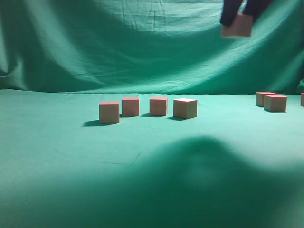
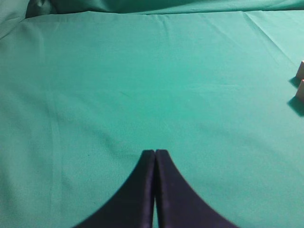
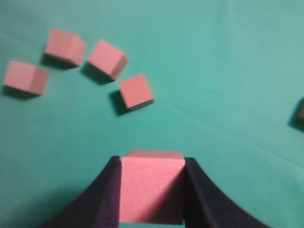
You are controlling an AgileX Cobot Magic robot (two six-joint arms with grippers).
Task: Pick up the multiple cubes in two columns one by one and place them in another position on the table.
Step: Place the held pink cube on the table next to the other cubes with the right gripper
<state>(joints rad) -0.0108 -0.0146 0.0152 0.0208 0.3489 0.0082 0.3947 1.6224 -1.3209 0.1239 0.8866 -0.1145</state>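
Right gripper (image 3: 151, 190) lifts a cube (image 3: 151, 187) high above the table (image 1: 57, 156).
Its jaws pinch the cube; the left gripper (image 2: 155, 156) hangs with jaws pressed together.

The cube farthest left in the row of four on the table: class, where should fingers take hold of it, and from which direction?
Grip the leftmost cube on its two opposite flat side faces, coming straight down from above. It stands flat on the table, slightly apart from its neighbour, so fingers likely fit either side. The right gripper holds its own cube the same way.
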